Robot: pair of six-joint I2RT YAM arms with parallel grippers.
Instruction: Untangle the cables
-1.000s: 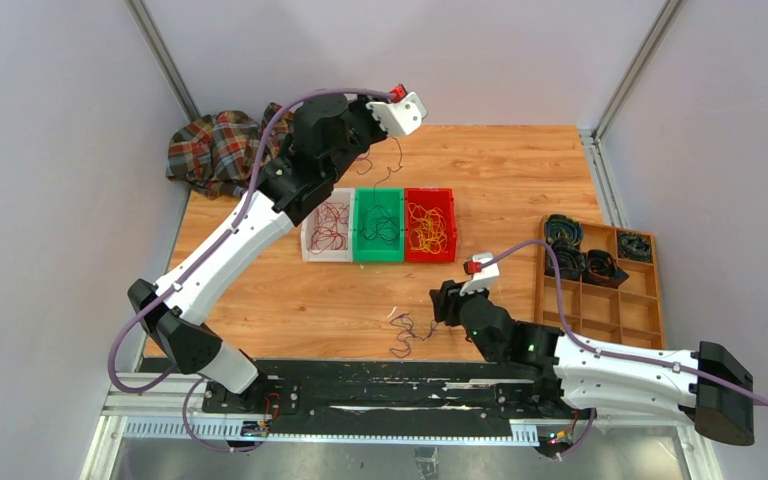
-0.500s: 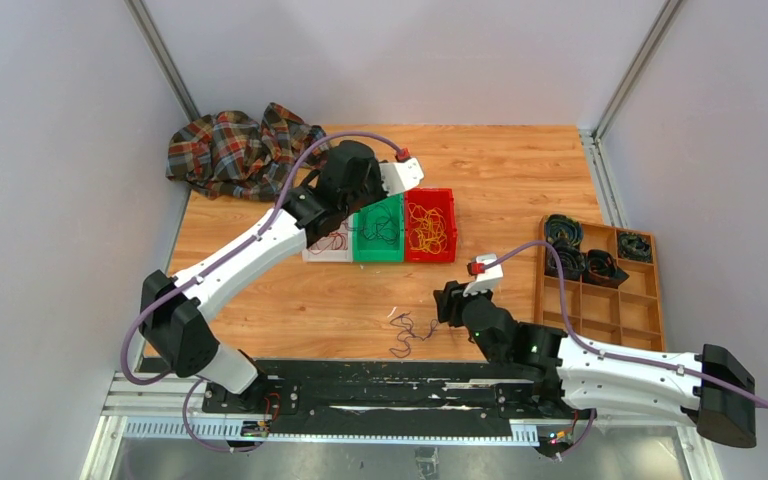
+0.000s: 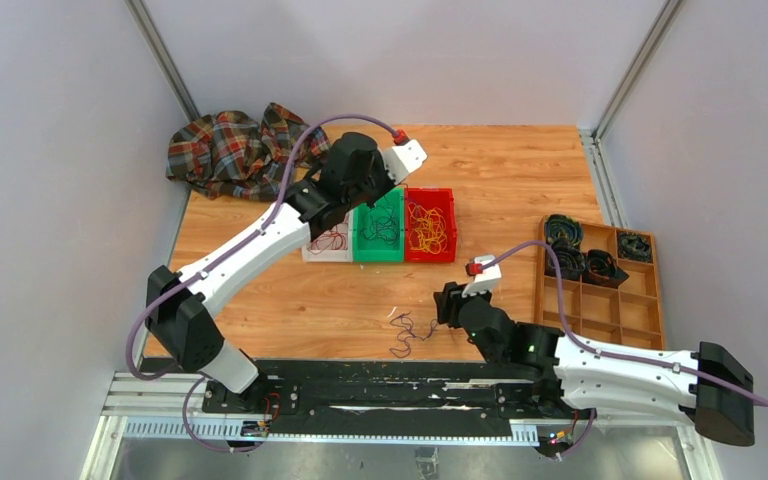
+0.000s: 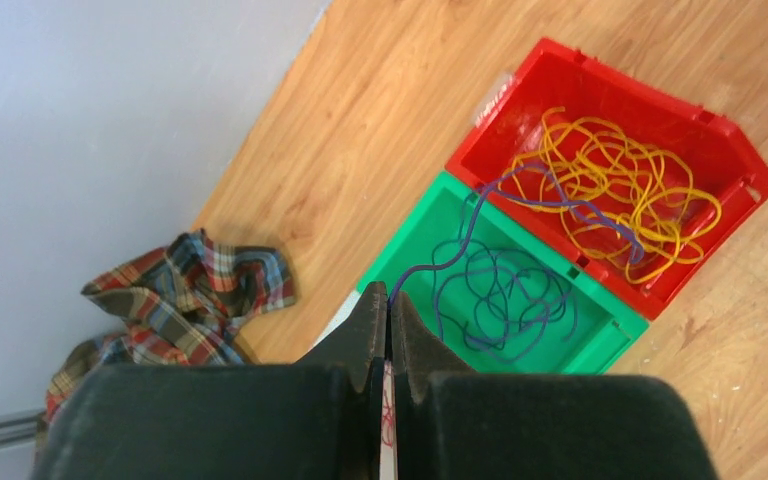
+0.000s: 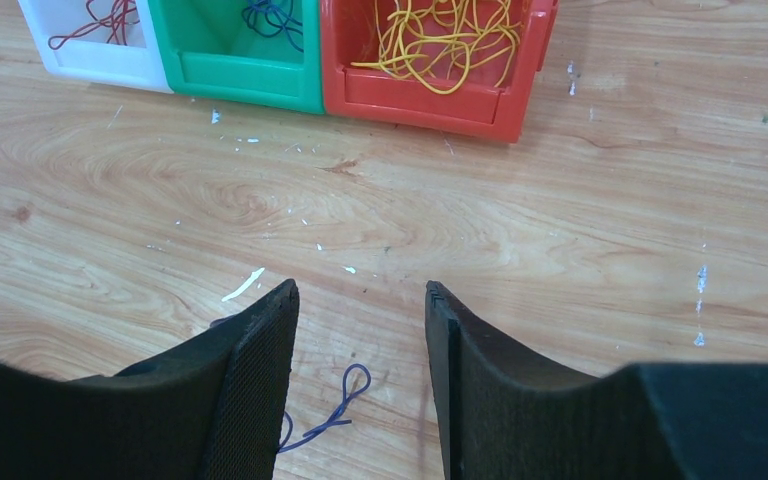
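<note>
Over the row of bins at the far side of the table, the left gripper point(image 4: 388, 318) is seen clamped shut on a thin purple thread-like cable point(image 4: 468, 228). The strand is pinched at the fingertips and draped from there across the green plastic bin point(image 4: 615, 335) and over the shared rim into the red plastic bin point(image 4: 690, 125). A loose heap of purple cables point(image 4: 505, 300) is held in the green bin. A mass of looping yellow-orange cables point(image 4: 610, 190) is gathered in the red one, and the far end of the gripped strand is laid on top of them. A small white plastic bin point(image 5: 90, 60) with dark red cables point(image 5: 110, 15) is set against the green bin's other side. A crumpled plaid cloth point(image 4: 185, 300) is pictured beyond the bins, by the wall at the far left corner.

Nearer the arm bases, the right gripper point(image 5: 358, 290) is held above the light wooden table point(image 5: 560, 220) with its two black fingers parted and nothing between them. A small knot of dark thin cables point(image 3: 405, 335) is spread on the bare boards just beside that gripper. One purple loop point(image 5: 345, 385) of it is framed between the fingers in the wrist view. Well apart to the right, a wooden compartment tray point(image 3: 600, 300) is placed, with black coiled rings point(image 3: 565, 232) kept in its far cells.
</note>
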